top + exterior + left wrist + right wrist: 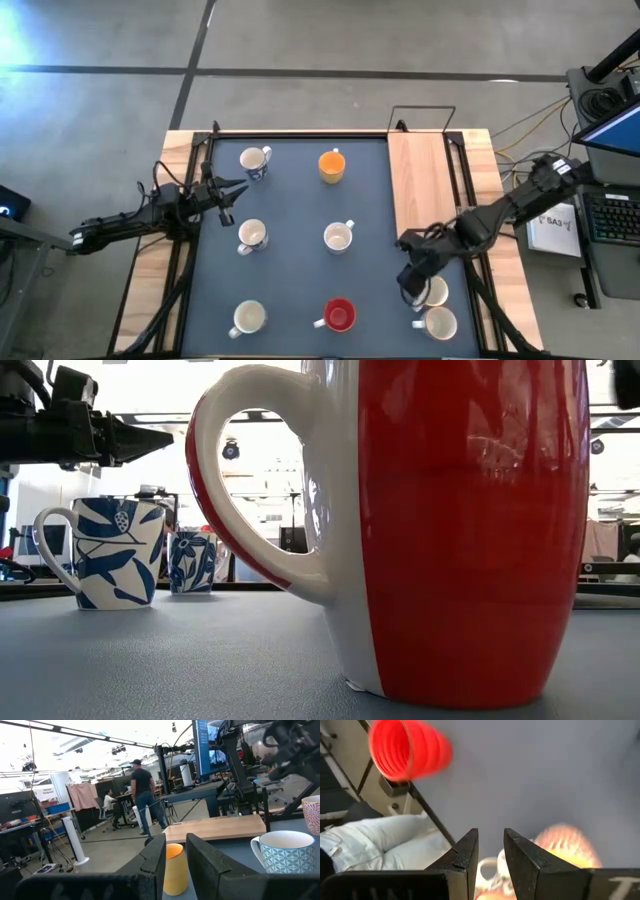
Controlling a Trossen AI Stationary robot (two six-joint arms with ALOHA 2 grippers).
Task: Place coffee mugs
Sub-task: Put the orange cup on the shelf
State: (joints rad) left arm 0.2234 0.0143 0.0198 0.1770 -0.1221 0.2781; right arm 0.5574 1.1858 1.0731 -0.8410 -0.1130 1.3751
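Observation:
Six mugs stand upright on the dark mat (290, 270) in a grid: white ones (255, 160) (252, 236) (339, 237) (248, 318), an orange one (332, 165) and a red one (339, 315). Two more white mugs (433, 292) (438, 323) stand at the mat's near right corner. My left gripper (235, 200) hovers open at the mat's left edge between the two far-left mugs, facing the orange mug (175, 867). My right gripper (412, 282) is open, tipped down just above the farther of the two near-right mugs; I cannot tell whether it touches it.
A bare wooden board (420, 180) lies along the mat's far right. A black metal frame (300, 132) borders the mat. The red mug (470, 530) fills the low view, with blue-patterned mugs (110, 550) behind. People stand in the room beyond (142, 795).

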